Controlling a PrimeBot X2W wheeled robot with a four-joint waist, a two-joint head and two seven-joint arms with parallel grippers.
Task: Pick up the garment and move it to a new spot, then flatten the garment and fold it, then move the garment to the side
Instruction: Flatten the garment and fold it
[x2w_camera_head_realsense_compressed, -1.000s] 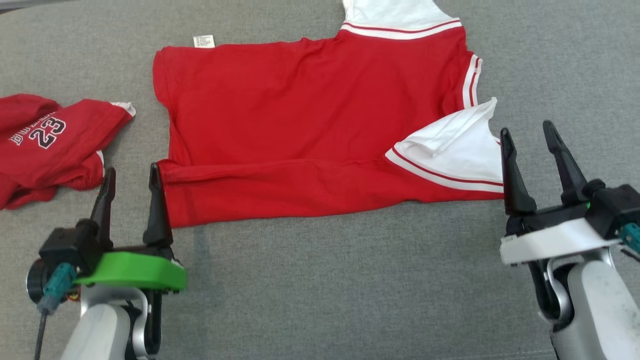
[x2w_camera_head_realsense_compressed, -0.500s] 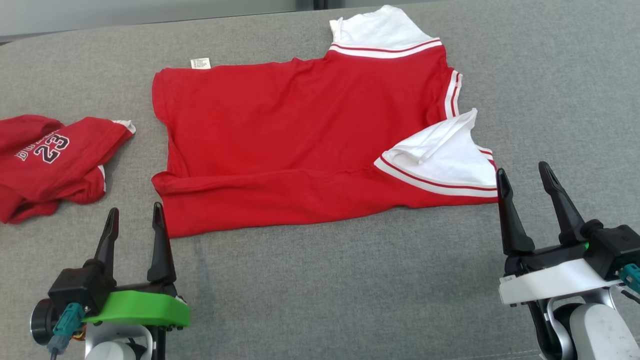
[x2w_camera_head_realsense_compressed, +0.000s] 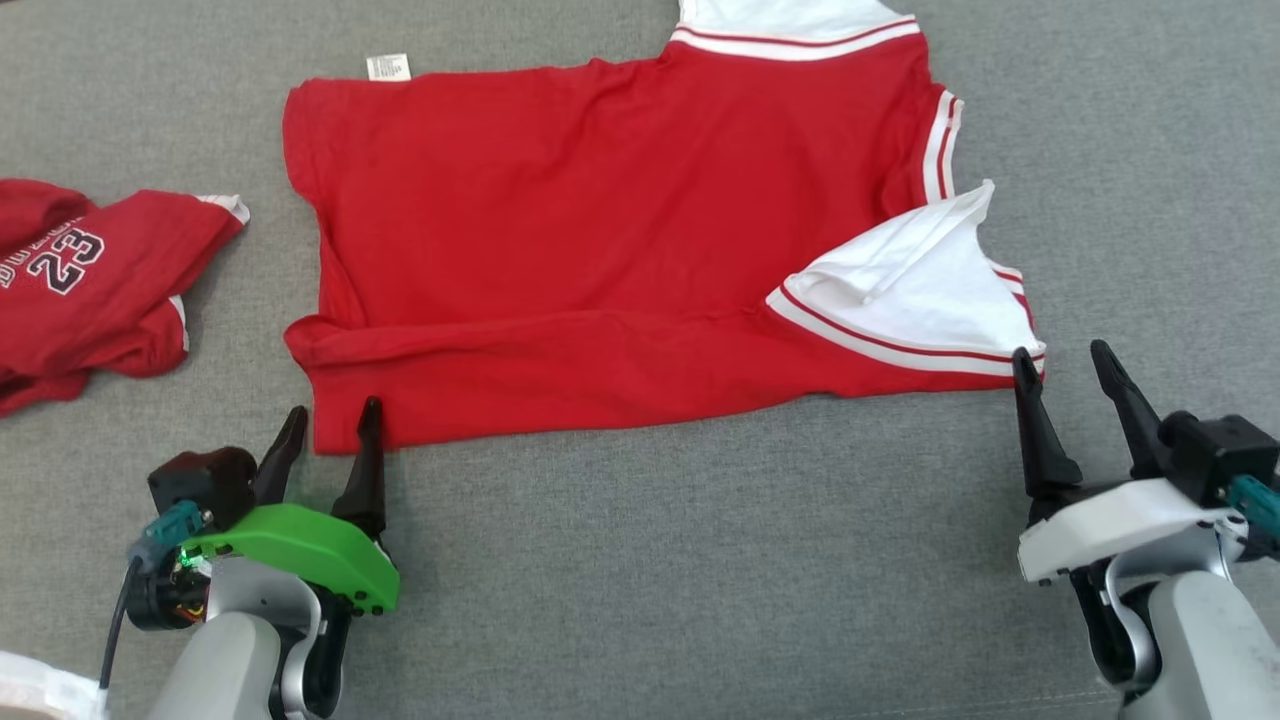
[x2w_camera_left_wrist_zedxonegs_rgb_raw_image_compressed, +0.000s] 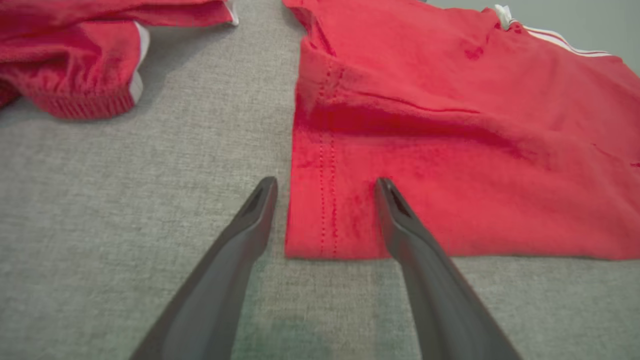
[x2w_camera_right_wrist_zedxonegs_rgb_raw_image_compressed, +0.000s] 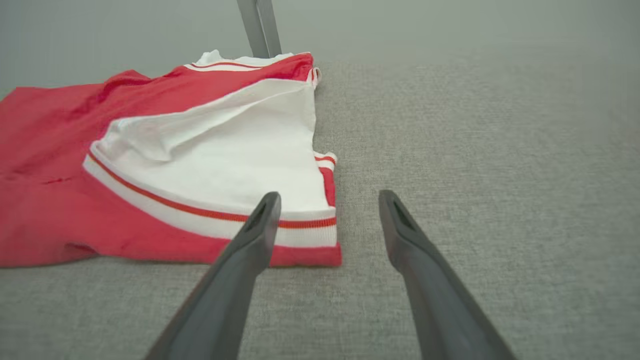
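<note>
On a grey woven fabric surface (x2w_camera_head_realsense_compressed: 640, 560), a red jersey with white striped sleeves (x2w_camera_head_realsense_compressed: 600, 230) lies spread across the upper centre. At lower left and lower right, the left gripper (x2w_camera_head_realsense_compressed: 335, 407) and right gripper (x2w_camera_head_realsense_compressed: 1060, 349) stand wide open, empty, at its lower corners.

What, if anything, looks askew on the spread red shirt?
The near white sleeve lies folded back onto the red shirt, puckered with a raised crease rather than flat. A long ridge runs across the body above the near edge. Another red garment sits crumpled at the left.
</note>
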